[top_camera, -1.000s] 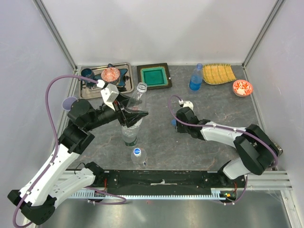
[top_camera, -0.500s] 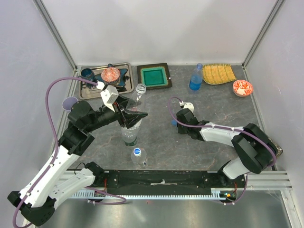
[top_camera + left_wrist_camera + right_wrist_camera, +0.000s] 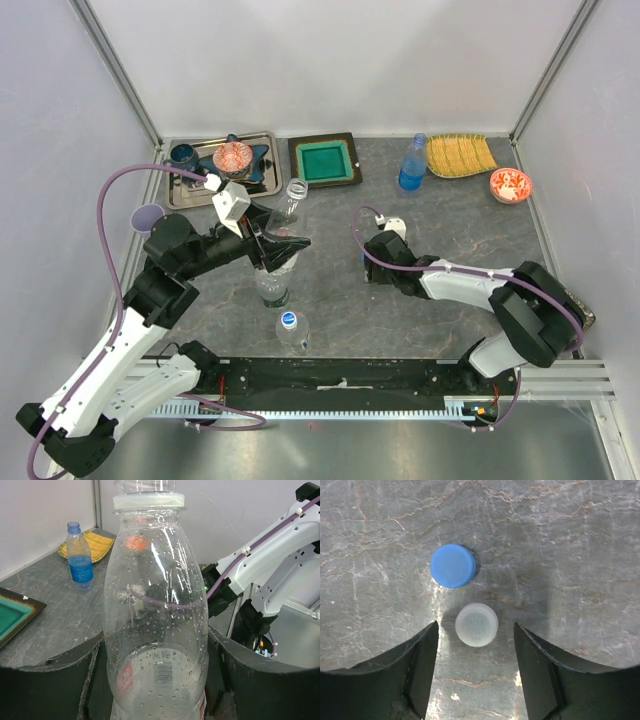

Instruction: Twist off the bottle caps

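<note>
My left gripper (image 3: 281, 243) is shut on a clear, capless bottle (image 3: 289, 208) and holds it tilted; in the left wrist view the bottle (image 3: 155, 605) fills the gap between my fingers (image 3: 50, 680). My right gripper (image 3: 475, 630) is open and low over the table. A pale grey-white cap (image 3: 476, 624) lies between its jaws, released, and a blue cap (image 3: 452, 565) lies just beyond it. A green-labelled bottle (image 3: 272, 288) stands below the left gripper. A bottle with a blue-and-white cap (image 3: 289, 322) stands nearer. A blue-tinted bottle (image 3: 412, 165) stands at the back.
A metal tray (image 3: 190, 192) holding a red-patterned bowl (image 3: 232, 157) sits at the back left, beside a teal dish (image 3: 325, 160). A yellow plate (image 3: 460, 154) and another red bowl (image 3: 511, 184) are at the back right. A lilac cup (image 3: 147, 216) stands at the left wall.
My left gripper with its bottle has not moved. My right wrist has shifted slightly left. It has just set down and let go of the grey-white cap.
</note>
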You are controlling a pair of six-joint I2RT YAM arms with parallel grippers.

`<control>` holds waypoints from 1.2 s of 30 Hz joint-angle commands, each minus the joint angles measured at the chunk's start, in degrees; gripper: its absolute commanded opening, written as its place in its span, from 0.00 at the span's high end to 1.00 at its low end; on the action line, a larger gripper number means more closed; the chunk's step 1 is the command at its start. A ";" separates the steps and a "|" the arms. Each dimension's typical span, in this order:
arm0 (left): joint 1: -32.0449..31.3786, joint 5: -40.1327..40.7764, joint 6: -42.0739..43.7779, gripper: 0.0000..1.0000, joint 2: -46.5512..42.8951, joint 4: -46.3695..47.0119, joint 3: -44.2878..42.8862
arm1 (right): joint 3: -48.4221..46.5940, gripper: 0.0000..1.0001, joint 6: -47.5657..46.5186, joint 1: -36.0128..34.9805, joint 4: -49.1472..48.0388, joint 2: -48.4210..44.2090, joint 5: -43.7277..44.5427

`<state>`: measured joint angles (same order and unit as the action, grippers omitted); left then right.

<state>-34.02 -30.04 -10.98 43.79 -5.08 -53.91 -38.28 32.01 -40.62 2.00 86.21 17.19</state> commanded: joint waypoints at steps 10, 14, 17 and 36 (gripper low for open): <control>0.27 0.78 3.07 0.54 3.49 2.44 -3.83 | -34.01 0.15 -7.47 -0.16 25.42 -18.09 12.35; 0.27 -4.73 3.33 0.53 8.49 3.15 -7.87 | -39.85 0.14 -11.53 -0.16 21.39 -25.21 1.04; 0.18 -12.54 3.07 0.53 14.29 2.80 -12.08 | -42.13 0.12 -10.83 -0.16 15.77 -27.94 -15.21; -2.89 -25.33 -1.76 0.53 24.41 4.82 -17.46 | -43.46 0.14 -5.73 -0.16 10.75 -22.32 -32.74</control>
<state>-36.71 -53.12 -11.11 68.62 -2.63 -68.95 -81.78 25.74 -40.66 15.53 64.36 -13.58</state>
